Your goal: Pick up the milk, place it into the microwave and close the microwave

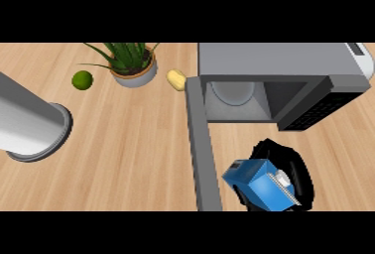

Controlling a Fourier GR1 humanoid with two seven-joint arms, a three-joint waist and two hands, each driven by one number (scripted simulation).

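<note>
The wooden counter carries a grey microwave at the far right; its door stands open and reaches toward the near edge, just left of the milk. A big grey cylinder lies tilted at the left. A potted plant stands far (a green lime to its left, a yellow lemon to its right). The right hand is curled around the blue milk carton, near the microwave's open front.
</note>
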